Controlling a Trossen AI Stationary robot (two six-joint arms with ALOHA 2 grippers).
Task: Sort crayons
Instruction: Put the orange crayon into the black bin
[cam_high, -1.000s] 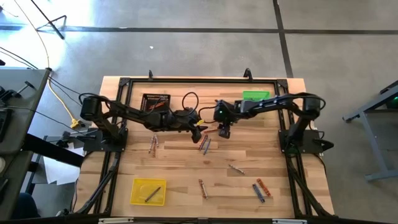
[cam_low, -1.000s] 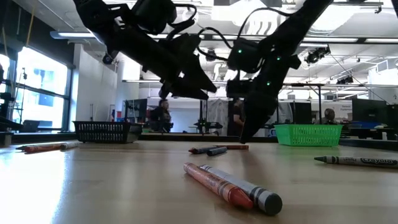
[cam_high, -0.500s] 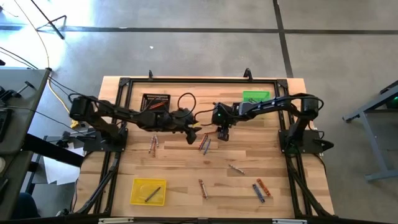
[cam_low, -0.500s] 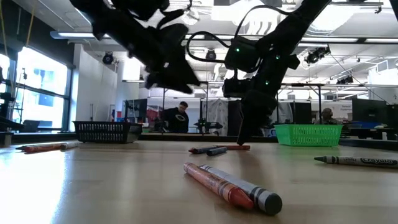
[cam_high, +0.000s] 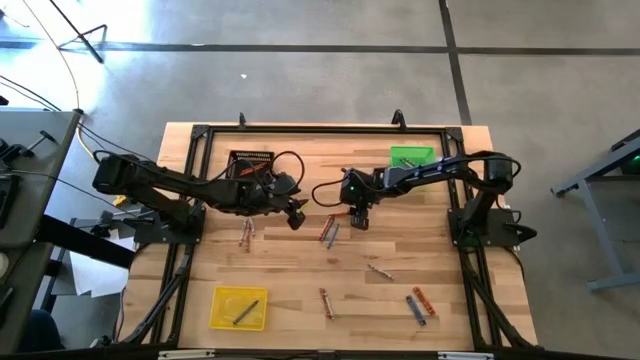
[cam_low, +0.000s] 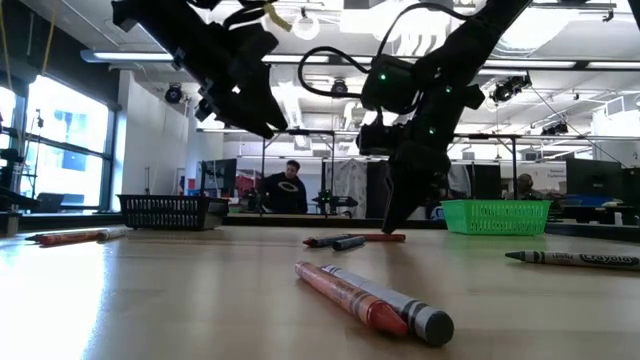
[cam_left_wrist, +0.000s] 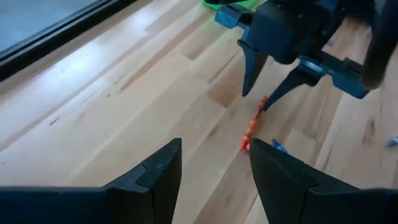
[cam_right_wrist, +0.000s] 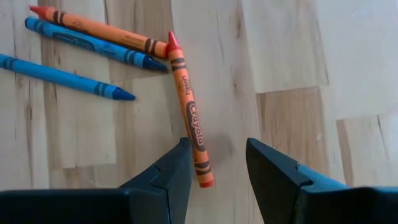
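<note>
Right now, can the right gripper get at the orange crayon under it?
Probably yes: the right gripper is open, straddling the orange crayon, nothing between them. The left gripper is off to the side.

1. Thin wax crayons (cam_right_wrist: 191, 118), orange-red, blue or grey: about twelve on the wooden worktop (cam_high: 290, 290), one of them in a tray.
2. Small containers: three, namely a black mesh basket (cam_high: 252, 160), a green basket (cam_high: 410, 155) and a yellow flat tray (cam_high: 225, 310).
3. Dark robot arms (cam_high: 200, 185): two.
</note>
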